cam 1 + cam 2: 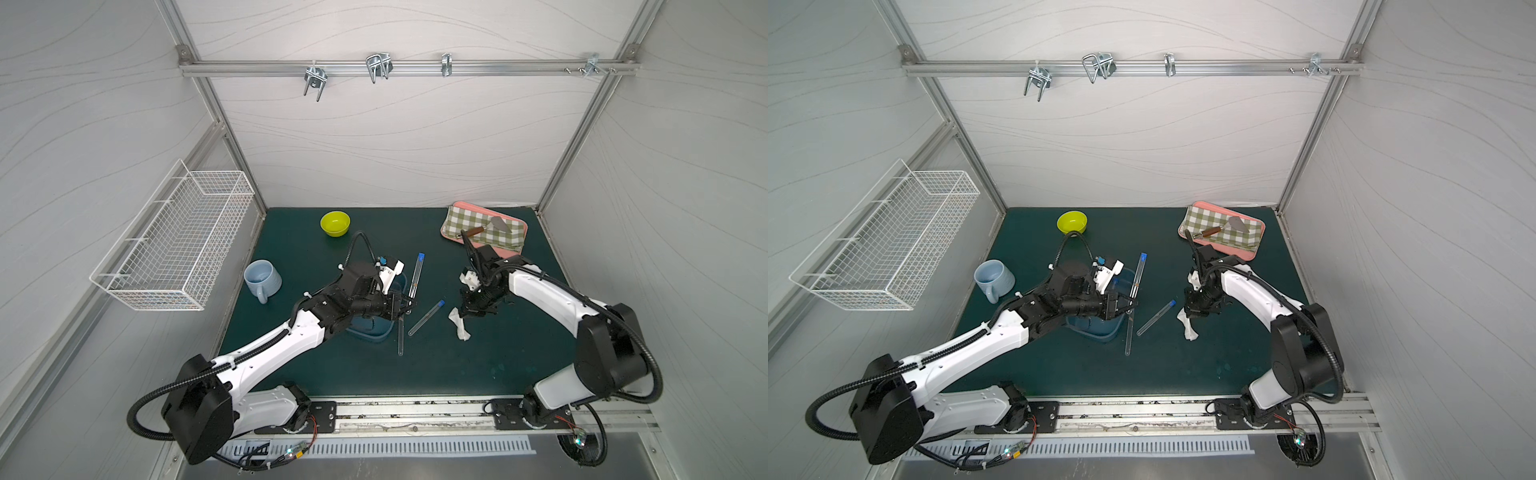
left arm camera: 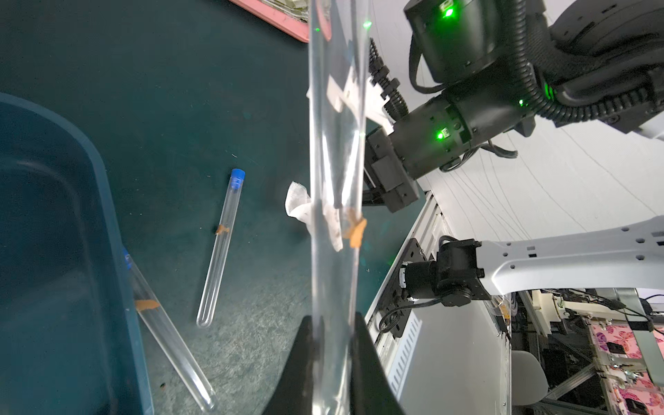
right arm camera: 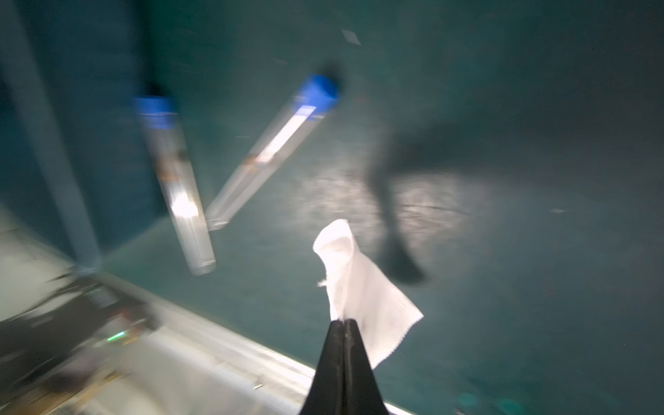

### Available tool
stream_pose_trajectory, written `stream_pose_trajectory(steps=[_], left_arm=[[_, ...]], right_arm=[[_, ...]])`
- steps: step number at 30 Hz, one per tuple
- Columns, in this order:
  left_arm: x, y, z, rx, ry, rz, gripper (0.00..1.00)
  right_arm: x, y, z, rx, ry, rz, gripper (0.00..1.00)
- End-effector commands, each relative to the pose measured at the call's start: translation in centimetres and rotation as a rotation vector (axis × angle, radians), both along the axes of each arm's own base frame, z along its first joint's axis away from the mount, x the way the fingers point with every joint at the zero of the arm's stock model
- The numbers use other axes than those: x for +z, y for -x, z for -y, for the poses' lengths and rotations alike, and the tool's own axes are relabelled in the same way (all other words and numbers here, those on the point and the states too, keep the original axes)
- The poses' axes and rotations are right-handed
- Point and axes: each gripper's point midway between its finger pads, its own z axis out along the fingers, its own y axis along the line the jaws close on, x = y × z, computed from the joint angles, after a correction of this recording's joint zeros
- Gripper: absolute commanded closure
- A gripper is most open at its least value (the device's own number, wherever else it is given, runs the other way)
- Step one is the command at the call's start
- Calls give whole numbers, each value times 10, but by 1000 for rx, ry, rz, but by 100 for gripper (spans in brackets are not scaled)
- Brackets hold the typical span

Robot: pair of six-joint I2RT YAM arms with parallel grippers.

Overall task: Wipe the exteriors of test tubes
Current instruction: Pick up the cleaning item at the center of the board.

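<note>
Tightly, right tool (image 3: 343,322) pinches crumpled, finely woven white gauze (image 3: 364,284).

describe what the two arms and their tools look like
The left arm and right arm share white shells, black joints and looping black corrugated cables. The left tool and right tool end in slim black tapered fingers. Green lights glow on the right arm's wrist.

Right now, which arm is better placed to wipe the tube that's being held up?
Right. The right tool is shut on the white wipe, near the tube, while the left tool is clamped on that tube, so it can only hold it steady.
</note>
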Motion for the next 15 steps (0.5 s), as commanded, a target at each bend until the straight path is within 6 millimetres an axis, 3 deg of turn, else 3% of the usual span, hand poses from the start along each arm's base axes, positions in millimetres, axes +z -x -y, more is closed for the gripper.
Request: stream_pose_trajectory(steps=[1, 6, 8, 11, 15], left_arm=[[7, 0, -3, 2, 17, 35, 95], [5, 1, -2, -3, 26, 24, 95], [7, 1, -1, -6, 29, 25, 94], [9, 1, -1, -9, 33, 31, 95], [9, 2, -3, -4, 31, 32, 95]], right_arm=[[-6, 2, 4, -43, -105, -80, 100], [-52, -12, 68, -123, 195, -131, 98], [-60, -17, 83, -133, 275, -131, 89], [-60, -24, 96, -137, 353, -119, 74], [-42, -35, 115, -144, 461, -61, 57]])
